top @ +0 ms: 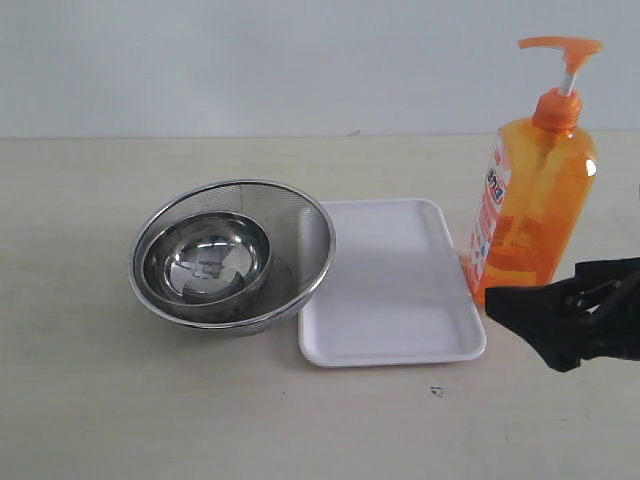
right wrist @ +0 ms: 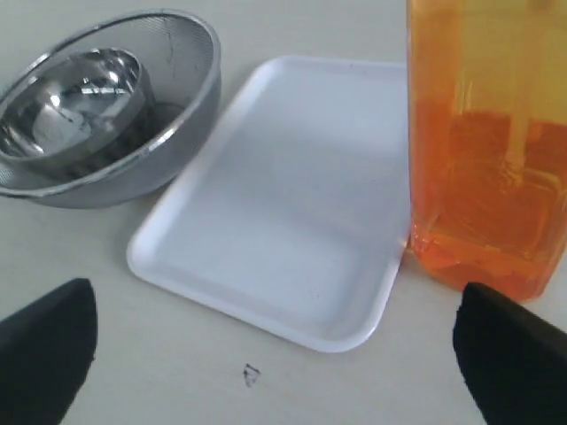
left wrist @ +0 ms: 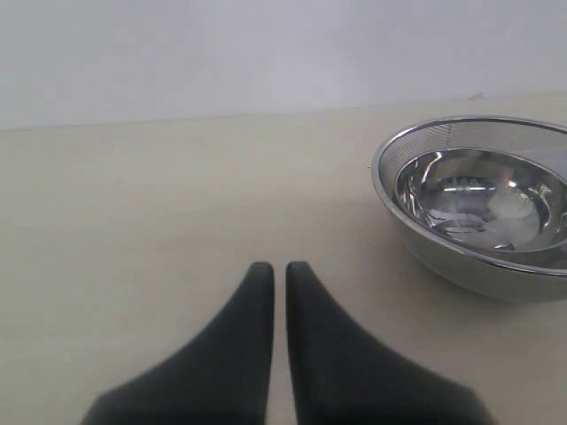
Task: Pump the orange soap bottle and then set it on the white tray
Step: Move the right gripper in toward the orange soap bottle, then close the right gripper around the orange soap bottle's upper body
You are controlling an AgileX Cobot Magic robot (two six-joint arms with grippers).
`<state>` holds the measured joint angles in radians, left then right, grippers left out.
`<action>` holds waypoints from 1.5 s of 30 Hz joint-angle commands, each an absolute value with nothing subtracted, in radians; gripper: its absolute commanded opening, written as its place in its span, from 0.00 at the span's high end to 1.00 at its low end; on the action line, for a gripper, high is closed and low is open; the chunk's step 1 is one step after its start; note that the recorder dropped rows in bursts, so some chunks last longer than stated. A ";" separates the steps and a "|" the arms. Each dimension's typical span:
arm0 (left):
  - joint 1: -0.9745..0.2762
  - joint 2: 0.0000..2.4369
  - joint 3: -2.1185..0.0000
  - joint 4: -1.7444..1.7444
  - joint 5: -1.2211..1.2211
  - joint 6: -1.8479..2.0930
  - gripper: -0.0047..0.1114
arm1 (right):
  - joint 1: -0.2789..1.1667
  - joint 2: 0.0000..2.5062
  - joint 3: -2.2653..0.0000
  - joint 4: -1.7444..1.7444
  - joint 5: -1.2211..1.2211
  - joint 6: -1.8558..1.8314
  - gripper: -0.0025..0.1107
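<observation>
Orange soap bottle [top: 535, 190]: upright on bench [top: 100, 400], 3 o'clock of white tray [top: 390, 290]
Strainer [top: 300, 225]: 9 o'clock of tray
Left claw [left wrist: 279, 274]: narrow, empty
Right claw [right wrist: 276, 354]: wide, empty

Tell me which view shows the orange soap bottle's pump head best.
The exterior view: the orange soap bottle stands there whole, with its pump head clear against the plain wall. The right wrist view catches only the bottle's lower body, cut off well below the pump. The left wrist view does not show the bottle at all.
</observation>
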<state>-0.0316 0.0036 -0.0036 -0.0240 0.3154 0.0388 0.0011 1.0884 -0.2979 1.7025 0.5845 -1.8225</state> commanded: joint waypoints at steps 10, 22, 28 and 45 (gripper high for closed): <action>-0.033 0.000 0.000 -0.025 0.306 0.046 0.92 | 0.000 1.209 -0.397 1.744 0.490 -1.961 0.05; -0.033 0.000 0.000 -0.025 0.306 0.046 0.92 | 0.000 1.209 -0.397 1.744 0.658 -1.965 0.05; -0.033 0.000 0.000 -0.025 0.306 0.046 0.92 | 0.000 1.209 -0.397 1.744 0.544 -1.910 0.05; -0.033 0.000 0.000 -0.025 0.306 0.046 0.92 | -0.001 1.247 -0.525 1.744 0.432 -1.893 0.05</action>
<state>-0.0316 0.0036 -0.0036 -0.0240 0.3154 0.0388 0.0011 1.2199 -0.5091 1.7390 0.4259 -1.8835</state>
